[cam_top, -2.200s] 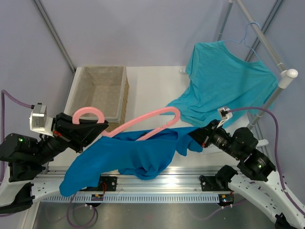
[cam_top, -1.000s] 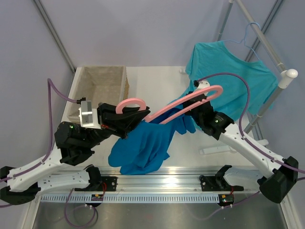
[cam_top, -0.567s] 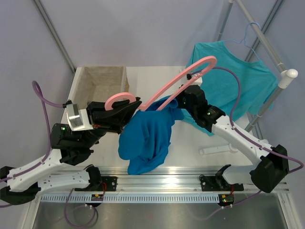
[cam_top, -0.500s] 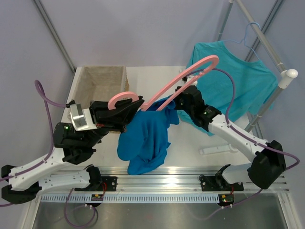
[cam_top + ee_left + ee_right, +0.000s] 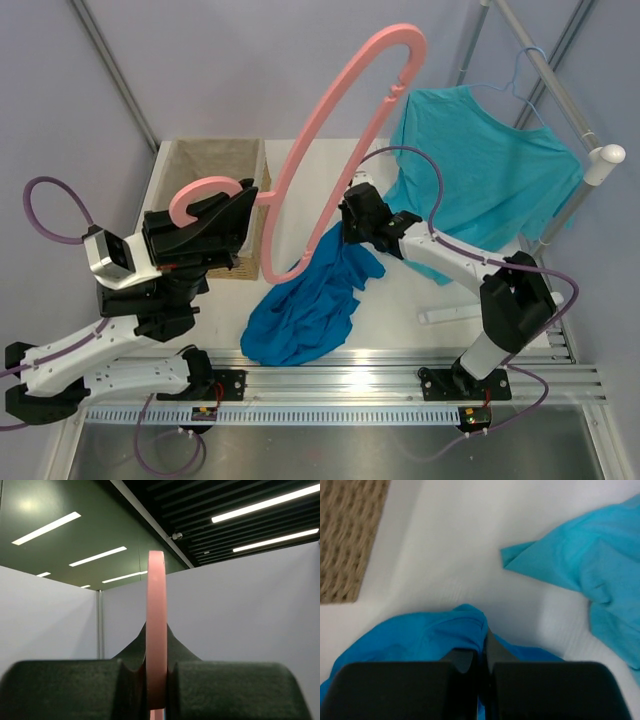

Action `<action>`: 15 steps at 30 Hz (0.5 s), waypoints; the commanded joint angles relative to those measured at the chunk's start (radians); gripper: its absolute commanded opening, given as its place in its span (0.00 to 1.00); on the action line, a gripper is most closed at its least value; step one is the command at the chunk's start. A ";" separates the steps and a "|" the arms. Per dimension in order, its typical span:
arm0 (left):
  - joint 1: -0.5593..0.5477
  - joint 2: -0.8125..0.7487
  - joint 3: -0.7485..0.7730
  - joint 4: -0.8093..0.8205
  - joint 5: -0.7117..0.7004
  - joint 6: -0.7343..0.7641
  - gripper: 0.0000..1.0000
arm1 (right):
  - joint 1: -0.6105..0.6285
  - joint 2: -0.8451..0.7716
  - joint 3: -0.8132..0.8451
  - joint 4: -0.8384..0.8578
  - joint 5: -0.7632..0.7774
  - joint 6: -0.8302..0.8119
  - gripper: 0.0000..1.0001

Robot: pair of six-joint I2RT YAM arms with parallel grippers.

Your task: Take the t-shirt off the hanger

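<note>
The pink hanger [image 5: 345, 130] is lifted high and stands nearly upright, clear of the cloth. My left gripper [image 5: 225, 215] is shut on its hook end; in the left wrist view the pink bar [image 5: 156, 630] sits clamped between the black fingers [image 5: 75, 690]. The royal-blue t-shirt [image 5: 305, 305] lies crumpled on the white table, off the hanger. My right gripper [image 5: 352, 232] is shut on a fold of the t-shirt [image 5: 445, 630] at its upper edge, low over the table.
A woven basket [image 5: 205, 180] stands at the back left, behind the left gripper. A teal t-shirt [image 5: 475, 160] hangs on a thin light-blue wire hanger [image 5: 525, 70] from the rack [image 5: 605, 160] at the right; its hem [image 5: 580, 565] lies near the right gripper.
The left gripper swung the pink hanger up and upright, out of the blue t-shirt. The right gripper pulled the cloth down and left, and the t-shirt dropped onto the table.
</note>
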 commanded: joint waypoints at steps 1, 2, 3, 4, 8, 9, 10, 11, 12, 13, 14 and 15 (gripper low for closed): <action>-0.006 -0.012 0.027 0.008 -0.033 0.033 0.00 | -0.019 0.038 0.152 -0.090 0.277 0.040 0.00; -0.006 -0.024 0.014 -0.022 -0.038 0.036 0.00 | -0.029 0.058 0.176 -0.111 0.306 0.048 0.00; -0.004 -0.055 0.000 -0.061 -0.048 0.043 0.00 | -0.031 0.064 0.211 -0.142 0.358 0.063 0.00; -0.006 -0.075 -0.017 -0.082 -0.050 0.044 0.00 | -0.029 0.067 0.224 -0.154 0.378 0.071 0.00; -0.004 -0.228 -0.120 -0.251 -0.128 0.029 0.00 | -0.031 0.032 0.178 -0.141 0.253 0.071 0.39; -0.004 -0.251 -0.126 -0.290 -0.134 0.021 0.00 | -0.031 0.018 0.167 -0.141 0.238 0.068 0.53; -0.006 -0.274 -0.132 -0.331 -0.138 0.017 0.00 | -0.031 0.003 0.154 -0.142 0.219 0.058 0.66; -0.004 -0.296 -0.137 -0.370 -0.138 0.004 0.00 | -0.031 -0.038 0.135 -0.148 0.187 0.033 0.72; -0.004 -0.313 -0.131 -0.469 -0.133 -0.003 0.00 | -0.031 -0.063 0.132 -0.156 0.179 0.020 0.78; -0.006 -0.342 -0.116 -0.561 -0.116 -0.019 0.00 | -0.031 -0.114 0.135 -0.191 0.173 0.002 0.84; -0.004 -0.356 -0.108 -0.609 -0.107 -0.031 0.00 | -0.031 -0.144 0.137 -0.208 0.164 -0.009 0.85; -0.004 -0.379 -0.100 -0.651 -0.093 -0.045 0.00 | -0.031 -0.210 0.138 -0.219 0.146 -0.020 0.86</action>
